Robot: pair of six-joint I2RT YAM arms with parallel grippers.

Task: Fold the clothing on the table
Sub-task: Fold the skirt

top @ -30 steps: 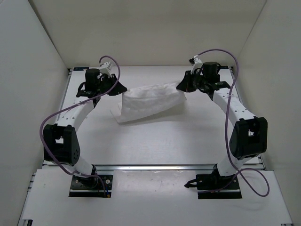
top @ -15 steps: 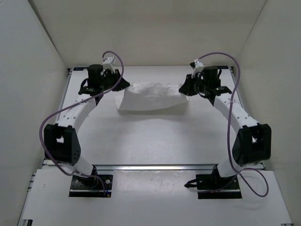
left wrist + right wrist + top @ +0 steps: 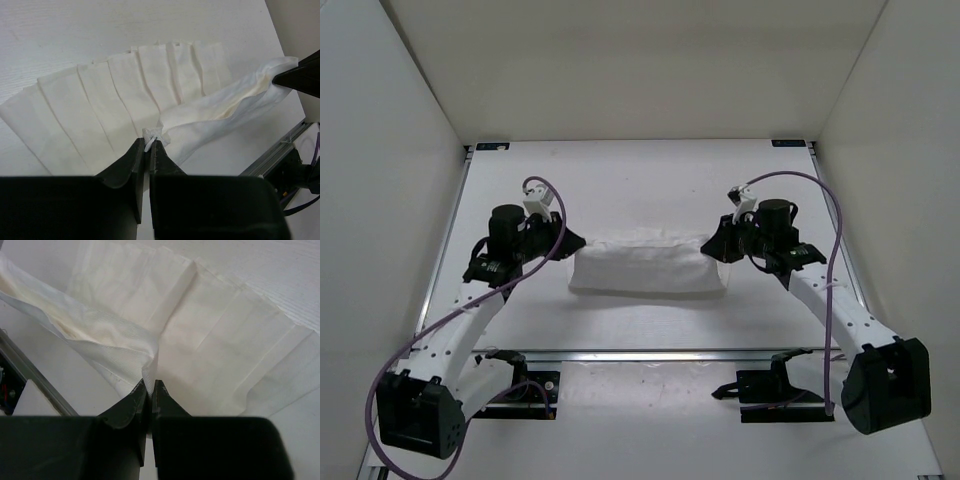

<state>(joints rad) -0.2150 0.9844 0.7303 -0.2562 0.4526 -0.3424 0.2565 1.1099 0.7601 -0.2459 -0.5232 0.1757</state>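
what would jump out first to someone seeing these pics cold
The white clothing lies stretched as a band across the middle of the table, pinched at each end. The left gripper clamps its left end and the right gripper its right end, both jaws shut on fabric. In the wrist views, pleated cloth lies flat under a raised edge slung between them.

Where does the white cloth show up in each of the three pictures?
Top external: clothing at the centre, just beyond the rail.
Left wrist: clothing fills the middle.
Right wrist: clothing fills most of the picture.
Shared landmark: aluminium rail, at lower right and lower left in the wrist views.
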